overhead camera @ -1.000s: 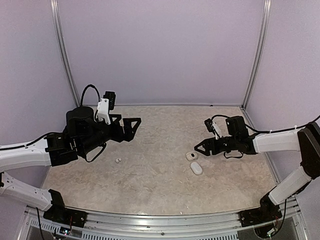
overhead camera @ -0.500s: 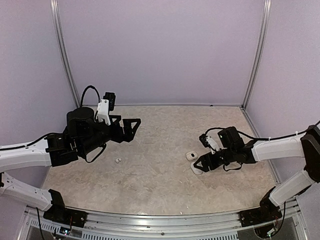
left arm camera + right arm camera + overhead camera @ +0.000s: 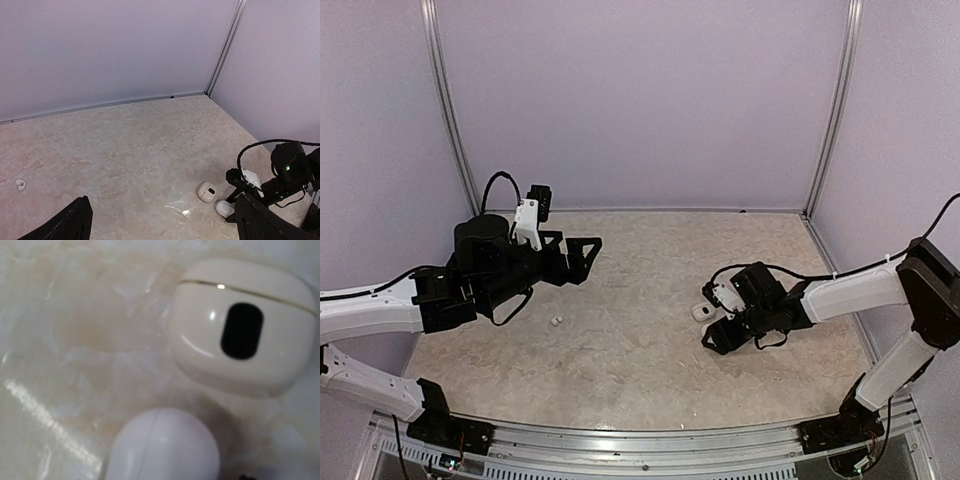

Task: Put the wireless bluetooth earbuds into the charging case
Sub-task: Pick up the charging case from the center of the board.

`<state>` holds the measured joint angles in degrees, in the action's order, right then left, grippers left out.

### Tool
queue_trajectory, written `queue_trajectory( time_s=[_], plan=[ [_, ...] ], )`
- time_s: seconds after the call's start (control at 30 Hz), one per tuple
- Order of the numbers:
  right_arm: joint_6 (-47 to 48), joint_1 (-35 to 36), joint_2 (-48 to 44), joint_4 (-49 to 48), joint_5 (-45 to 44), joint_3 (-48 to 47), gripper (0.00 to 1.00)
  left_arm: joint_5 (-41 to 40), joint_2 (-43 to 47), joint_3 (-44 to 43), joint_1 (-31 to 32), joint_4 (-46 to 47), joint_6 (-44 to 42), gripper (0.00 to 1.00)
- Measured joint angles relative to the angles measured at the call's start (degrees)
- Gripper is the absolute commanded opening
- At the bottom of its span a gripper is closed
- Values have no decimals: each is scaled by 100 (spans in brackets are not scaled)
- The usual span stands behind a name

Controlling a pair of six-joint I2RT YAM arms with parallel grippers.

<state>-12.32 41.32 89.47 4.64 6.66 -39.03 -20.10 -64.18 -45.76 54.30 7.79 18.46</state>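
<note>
The small roundish white plastic charging case (image 3: 242, 330) lies on the beige marbled table (image 3: 640, 380), right of the middle and nearer the right edge than the left. Its face is turned up, with a dark oval spot on it. A thin gold line marks the seam where the two rounded halves meet, and they look closed. Just beside it, toward the near edge, lies a plain white oval pebble-like object (image 3: 162, 445). The two are very close, but I cannot tell whether they touch.

One tiny whitish bead-like earbud (image 3: 555, 321) lies by itself left of the middle of the table, well apart from the case. It sits in front of the left arm and nothing touches it.

The right tool (image 3: 713, 338) is down low at the table, over the white oval object and just on the near side of the case. From above, its dark body hides that object. Its own camera looks closely at both white things but shows nothing of the fingers, which are spread, and I cannot tell whether they grip anything.

The left tool (image 3: 585, 255) hangs above the left half of the table, pointing toward the middle. Its fingers (image 3: 70, 225) are spread wide with nothing between them.
</note>
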Motion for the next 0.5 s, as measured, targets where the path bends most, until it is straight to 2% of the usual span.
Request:
queue_trajectory(
  time_s=[0.33, 0.5],
  plan=[
    [105, 105, 299, 26, -304, -275, 46, -13, 0, 0, 0, -2, -2, 99],
    [107, 105, 275, 83, -142, -284, 43, -22, 0, 48, 0, 0, -4, 99]
  ],
)
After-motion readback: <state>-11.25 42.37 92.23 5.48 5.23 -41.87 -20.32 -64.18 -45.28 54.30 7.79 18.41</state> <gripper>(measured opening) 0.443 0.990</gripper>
